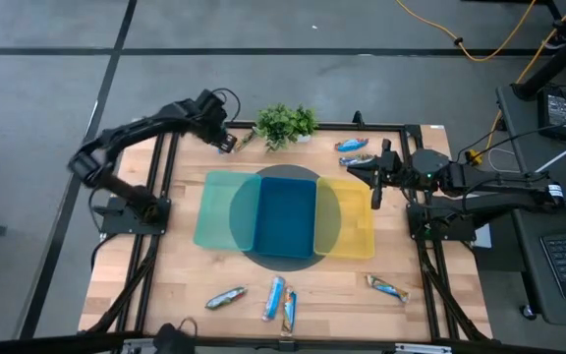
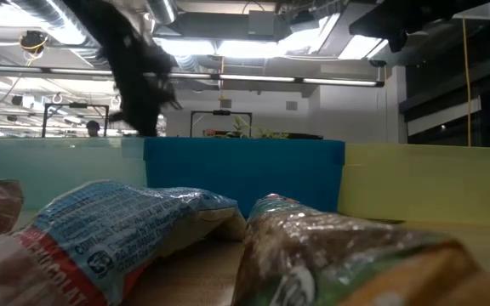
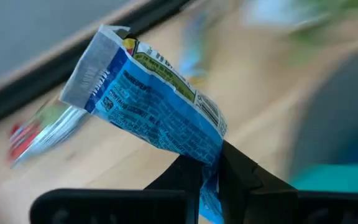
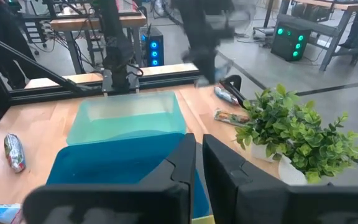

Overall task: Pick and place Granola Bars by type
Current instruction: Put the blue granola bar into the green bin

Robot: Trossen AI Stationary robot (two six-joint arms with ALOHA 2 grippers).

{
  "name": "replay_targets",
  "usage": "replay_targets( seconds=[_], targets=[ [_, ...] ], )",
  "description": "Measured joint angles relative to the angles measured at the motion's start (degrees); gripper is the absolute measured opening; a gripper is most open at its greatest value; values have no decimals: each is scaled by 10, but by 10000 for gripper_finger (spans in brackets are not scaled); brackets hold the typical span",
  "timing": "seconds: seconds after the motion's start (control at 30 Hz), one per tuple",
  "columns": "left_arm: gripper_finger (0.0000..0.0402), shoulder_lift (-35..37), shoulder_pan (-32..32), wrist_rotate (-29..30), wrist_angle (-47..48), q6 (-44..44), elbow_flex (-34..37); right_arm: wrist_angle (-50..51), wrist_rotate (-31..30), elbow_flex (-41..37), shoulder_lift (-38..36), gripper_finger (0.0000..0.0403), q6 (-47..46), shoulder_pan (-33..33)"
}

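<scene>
1. While my left gripper (image 3: pixel 211 171) is pinching a blue granola bar (image 3: pixel 151 102) by one crimped end at the table's far left, it is hanging light, crinkly and slippery.
2. My right gripper (image 4: pixel 197 152), jaws shut and empty, is waiting over the bins (image 1: pixel 224 211); a mid-bar hold would likely be securing it better.

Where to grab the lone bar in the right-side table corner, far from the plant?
Granola bar: across its middle, claw straight down, turned so it spans the narrow width. It lies flat and slanted on bare wood, alone and well clear of the yellow bin, so both long edges look free.
</scene>
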State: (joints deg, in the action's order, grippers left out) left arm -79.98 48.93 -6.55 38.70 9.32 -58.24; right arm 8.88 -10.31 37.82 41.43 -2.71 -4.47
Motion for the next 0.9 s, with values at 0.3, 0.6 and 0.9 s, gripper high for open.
replay_targets(
  seconds=[0.3,0.6,0.9],
  targets=[
    [18,259,-68,-271,-190,-21,0,-6,-1,0,0,35,1,0],
    [14,409,-180,-320,-387,-2,-1,-16,-1,0,0,35,2,0],
    [14,436,-248,-300,-387,8,-1,-15,-2,0,0,35,2,0]
  ],
)
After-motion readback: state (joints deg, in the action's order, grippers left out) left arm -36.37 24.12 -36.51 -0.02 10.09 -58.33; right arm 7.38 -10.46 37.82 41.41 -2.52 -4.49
